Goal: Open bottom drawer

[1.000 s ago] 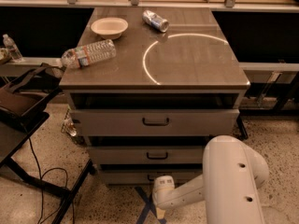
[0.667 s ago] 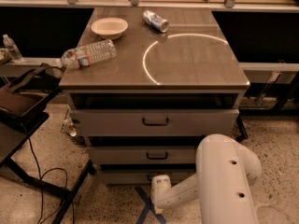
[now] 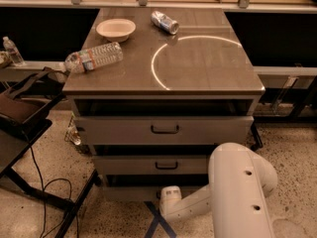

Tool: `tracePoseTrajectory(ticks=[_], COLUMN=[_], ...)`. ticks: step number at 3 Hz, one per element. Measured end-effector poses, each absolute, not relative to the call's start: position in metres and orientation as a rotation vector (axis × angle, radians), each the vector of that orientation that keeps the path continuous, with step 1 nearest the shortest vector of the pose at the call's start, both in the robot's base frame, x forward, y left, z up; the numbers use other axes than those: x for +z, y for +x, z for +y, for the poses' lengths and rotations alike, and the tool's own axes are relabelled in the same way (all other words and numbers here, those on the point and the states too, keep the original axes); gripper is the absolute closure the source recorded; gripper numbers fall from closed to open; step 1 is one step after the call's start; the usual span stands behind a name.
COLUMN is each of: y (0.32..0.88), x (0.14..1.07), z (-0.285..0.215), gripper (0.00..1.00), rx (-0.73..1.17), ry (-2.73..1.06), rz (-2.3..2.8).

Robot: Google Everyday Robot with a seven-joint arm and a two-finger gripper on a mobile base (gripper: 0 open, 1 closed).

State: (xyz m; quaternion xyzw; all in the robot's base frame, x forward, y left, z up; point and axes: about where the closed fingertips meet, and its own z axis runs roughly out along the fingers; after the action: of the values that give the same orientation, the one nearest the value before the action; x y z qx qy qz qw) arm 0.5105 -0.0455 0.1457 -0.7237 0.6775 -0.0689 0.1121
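Note:
The grey metal cabinet (image 3: 163, 78) has three drawers. The bottom drawer (image 3: 129, 193) is the lowest, a low grey front panel just above the floor with a dark gap above it. Its handle is hidden behind my gripper. My gripper (image 3: 170, 193) sits at the end of my white arm (image 3: 237, 192), low down and right against the middle of the bottom drawer's front. The middle drawer (image 3: 148, 165) and the top drawer (image 3: 124, 130) each show a black loop handle.
On the cabinet top lie a plastic water bottle (image 3: 94, 57), a white bowl (image 3: 115, 29) and a can (image 3: 164, 22). A dark chair with a bag (image 3: 25, 108) stands at the left, with cables on the floor (image 3: 44, 197). Blue tape (image 3: 157, 224) marks the floor in front.
My arm has shifted a little to the left and my gripper has edged slightly down, closer to the bottom drawer's front. The bottom drawer has come out a little.

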Motion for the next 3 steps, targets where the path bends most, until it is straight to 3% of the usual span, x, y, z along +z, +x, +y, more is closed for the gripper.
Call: tracePoseTrajectory(ticks=[1, 3], y=[0.5104, 0.5097], x=[0.1458, 0.1452], z=[-0.0455, -0.0455], gripper=[0.95, 1.00], rx=[-0.202, -0.201], ry=[-2.124, -2.125], rz=[1.989, 1.989])
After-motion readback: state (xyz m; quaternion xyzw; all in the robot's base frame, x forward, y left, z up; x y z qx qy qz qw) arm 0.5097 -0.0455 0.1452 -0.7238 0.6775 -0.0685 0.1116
